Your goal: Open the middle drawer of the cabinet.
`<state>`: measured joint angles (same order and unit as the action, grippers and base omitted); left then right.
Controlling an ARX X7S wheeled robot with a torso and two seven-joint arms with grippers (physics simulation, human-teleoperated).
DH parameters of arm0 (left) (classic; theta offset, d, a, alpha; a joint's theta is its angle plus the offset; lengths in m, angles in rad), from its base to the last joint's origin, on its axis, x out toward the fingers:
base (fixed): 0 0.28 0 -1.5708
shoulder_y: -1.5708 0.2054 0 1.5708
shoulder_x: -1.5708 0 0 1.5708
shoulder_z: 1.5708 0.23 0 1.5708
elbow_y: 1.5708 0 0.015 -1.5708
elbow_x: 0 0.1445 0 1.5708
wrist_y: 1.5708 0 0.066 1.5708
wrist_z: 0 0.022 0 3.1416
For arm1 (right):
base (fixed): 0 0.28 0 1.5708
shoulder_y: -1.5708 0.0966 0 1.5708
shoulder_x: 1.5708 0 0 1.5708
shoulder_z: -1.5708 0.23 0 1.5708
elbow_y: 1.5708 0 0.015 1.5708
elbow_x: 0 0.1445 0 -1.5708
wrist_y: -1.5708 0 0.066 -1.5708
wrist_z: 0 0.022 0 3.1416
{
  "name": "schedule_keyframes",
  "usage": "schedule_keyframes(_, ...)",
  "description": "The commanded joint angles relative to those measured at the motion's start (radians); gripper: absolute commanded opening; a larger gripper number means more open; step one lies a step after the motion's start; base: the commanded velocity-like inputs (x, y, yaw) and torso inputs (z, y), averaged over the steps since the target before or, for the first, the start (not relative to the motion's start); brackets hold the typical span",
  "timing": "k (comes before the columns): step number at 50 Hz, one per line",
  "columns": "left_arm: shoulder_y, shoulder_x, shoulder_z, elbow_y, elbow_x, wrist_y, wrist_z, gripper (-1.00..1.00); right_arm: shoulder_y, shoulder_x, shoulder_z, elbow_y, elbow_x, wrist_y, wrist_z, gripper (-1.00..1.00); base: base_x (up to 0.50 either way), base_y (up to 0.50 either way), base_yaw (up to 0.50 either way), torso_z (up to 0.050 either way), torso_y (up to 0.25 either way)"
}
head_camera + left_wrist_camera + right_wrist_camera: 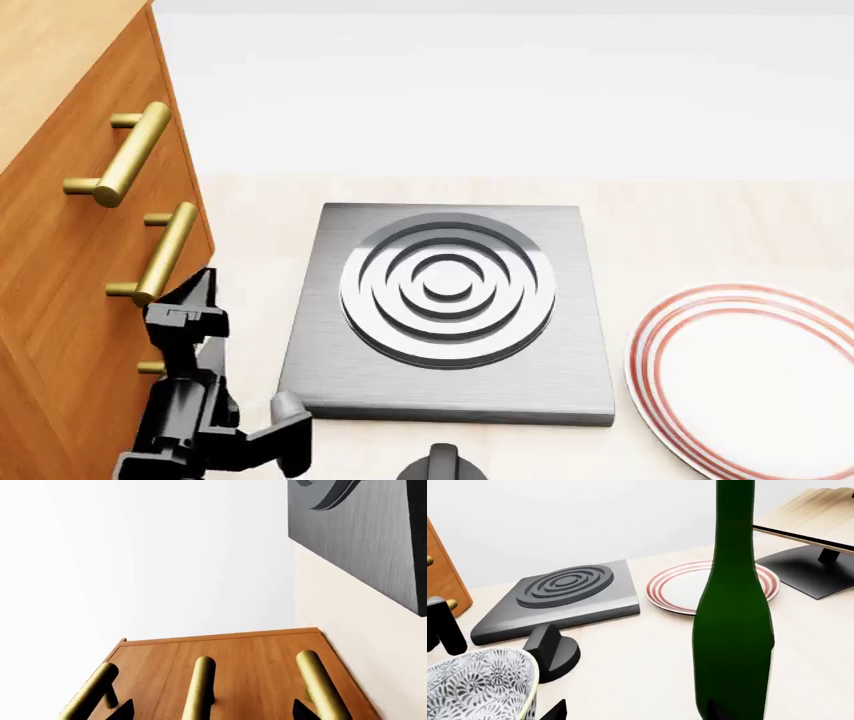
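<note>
No writing shows; left claw (pixel 198 290) open beside the middle drawer (pixel 94 270) handle.

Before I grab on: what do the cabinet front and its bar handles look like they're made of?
The cabinet looks like orange-brown wood with a smooth satin finish: faint grain lines run across its front. The bar handles, such as the middle drawer's, look like brushed brass, golden with a soft highlight. Being a render, that is appearance only.
</note>
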<state>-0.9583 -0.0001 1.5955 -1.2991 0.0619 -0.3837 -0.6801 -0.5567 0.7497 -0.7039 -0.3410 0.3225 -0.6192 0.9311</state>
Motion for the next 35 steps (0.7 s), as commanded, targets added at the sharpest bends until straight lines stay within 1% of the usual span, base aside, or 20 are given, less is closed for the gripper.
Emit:
schedule_keyframes(1,-0.002,0.000,0.009,-0.010,-0.022,-0.017,-0.008,1.00,0.003,0.001,-0.001,0.002,0.002,0.001,0.001,1.00,0.00,0.00,0.00,0.000,0.000)
schedule_keyframes(10,-0.006,0.000,0.015,-0.010,-0.033,-0.034,-0.030,1.00,0.006,0.000,-0.005,0.001,0.002,0.006,0.000,1.00,0.00,0.00,0.00,0.000,0.000)
schedule_keyframes(35,0.002,-0.009,0.033,-0.010,-0.061,-0.056,-0.033,1.00,0.012,-0.001,-0.011,0.010,0.005,0.010,-0.001,1.00,0.00,0.00,0.00,0.000,0.000)
